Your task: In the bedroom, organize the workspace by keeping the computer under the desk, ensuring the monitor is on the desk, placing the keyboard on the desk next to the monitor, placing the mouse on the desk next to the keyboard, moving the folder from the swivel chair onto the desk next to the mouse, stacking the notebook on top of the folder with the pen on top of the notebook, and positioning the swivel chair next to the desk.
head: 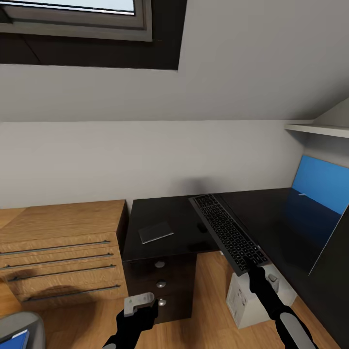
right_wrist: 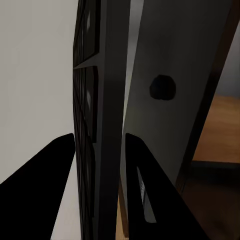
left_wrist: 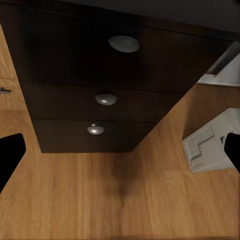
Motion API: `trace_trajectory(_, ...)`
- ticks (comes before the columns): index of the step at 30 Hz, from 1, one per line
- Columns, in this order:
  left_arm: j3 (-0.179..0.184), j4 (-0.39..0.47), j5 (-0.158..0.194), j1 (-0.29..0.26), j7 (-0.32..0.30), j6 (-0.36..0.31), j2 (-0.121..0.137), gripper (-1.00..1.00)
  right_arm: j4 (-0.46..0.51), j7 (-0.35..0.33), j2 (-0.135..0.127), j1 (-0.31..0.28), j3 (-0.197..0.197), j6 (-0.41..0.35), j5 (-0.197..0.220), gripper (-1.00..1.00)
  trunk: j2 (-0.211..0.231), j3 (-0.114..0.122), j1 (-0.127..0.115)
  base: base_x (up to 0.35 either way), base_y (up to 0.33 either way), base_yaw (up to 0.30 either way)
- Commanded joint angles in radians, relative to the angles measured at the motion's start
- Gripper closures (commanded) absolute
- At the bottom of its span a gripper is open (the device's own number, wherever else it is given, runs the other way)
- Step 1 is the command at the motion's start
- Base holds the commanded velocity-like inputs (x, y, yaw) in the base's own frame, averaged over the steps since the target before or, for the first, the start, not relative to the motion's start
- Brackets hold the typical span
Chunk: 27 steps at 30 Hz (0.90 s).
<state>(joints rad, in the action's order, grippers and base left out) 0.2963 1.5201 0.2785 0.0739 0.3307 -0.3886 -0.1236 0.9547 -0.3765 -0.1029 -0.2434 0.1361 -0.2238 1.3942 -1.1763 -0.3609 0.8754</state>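
My right gripper (head: pixel 255 269) (right_wrist: pixel 100 145) is shut on the near end of the slim dark keyboard (head: pixel 228 232) (right_wrist: pixel 97 100), holding it tilted above the glossy black desk (head: pixel 271 213) with its blue back panel (head: pixel 322 182). Beside the keyboard, a small black mouse (head: pixel 201 227) (right_wrist: pixel 162 87) lies on the desk top. The dark grey notebook (head: pixel 156 232) rests on the black cabinet top. A thin pale pen (head: pixel 303 195) lies near the blue panel. The grey computer (head: pixel 245 300) (left_wrist: pixel 210 145) stands on the floor under the desk. My left gripper (head: pixel 139 304) (left_wrist: pixel 120 155) hangs open and empty before the cabinet drawers. The swivel chair (head: pixel 22 327) holds the blue folder (head: pixel 12 341). A black slab (head: pixel 332 281) at far right could be the monitor; I cannot tell.
The black cabinet with round silver knobs (head: pixel 160 283) (left_wrist: pixel 105 99) stands straight ahead, with a light wooden drawer unit (head: pixel 60 252) to its left. A sloped white ceiling with a skylight (head: pixel 87 19) is overhead, and a white shelf (head: pixel 317 128) sits at upper right. Wood floor (left_wrist: pixel 120 200) lies below.
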Motion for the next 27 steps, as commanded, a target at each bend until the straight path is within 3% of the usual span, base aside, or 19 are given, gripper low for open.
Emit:
trace_trajectory(1, 0.002, 0.002, 0.010, 0.000, 0.008, -0.003, 0.000, -1.00, 0.000, -0.002, 0.000, -0.001, 0.002, -0.009, 0.011, 1.00, -0.001, -0.001, 0.000, 0.000, 0.000, 0.000)
trace_trajectory(14, 0.002, 0.002, 0.011, 0.000, 0.009, -0.003, 0.001, -1.00, -0.016, -0.005, 0.000, -0.001, 0.003, -0.006, 0.011, 1.00, -0.001, -0.001, 0.000, 0.000, 0.000, 0.000)
trace_trajectory(21, 0.002, 0.002, 0.010, 0.000, 0.011, -0.003, -0.002, -1.00, -0.041, 0.001, 0.000, -0.001, 0.013, 0.023, 0.012, 1.00, -0.050, -0.023, 0.027, 0.000, 0.000, 0.000)
trace_trajectory(27, 0.004, 0.002, 0.011, 0.000, 0.011, -0.003, -0.002, -1.00, -0.045, 0.046, 0.000, -0.001, 0.023, 0.075, 0.014, 1.00, -0.092, -0.042, 0.050, 0.000, 0.000, 0.000)
